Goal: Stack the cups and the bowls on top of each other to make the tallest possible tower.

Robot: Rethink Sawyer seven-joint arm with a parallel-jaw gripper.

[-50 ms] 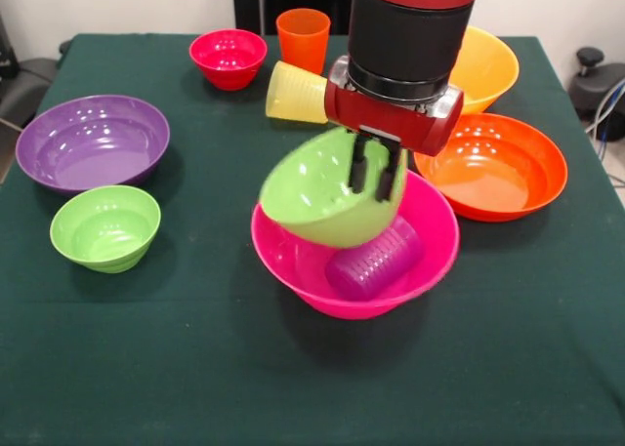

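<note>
A large pink bowl (293, 270) sits mid-table with a purple cup (376, 261) lying on its side inside it. A green bowl (312, 197) hangs tilted over the pink bowl, its underside close to the purple cup. My gripper (372, 187) is open at the green bowl's rim, one finger inside and one outside. Behind the arm a yellow cup (293, 93) lies on its side, and an orange cup (303, 38) stands upright.
A large purple bowl (93, 141) and a small green bowl (105, 226) sit at the left. A small red bowl (228, 56) is at the back. An orange-red bowl (493, 163) and a yellow-orange bowl (488, 67) are at the right.
</note>
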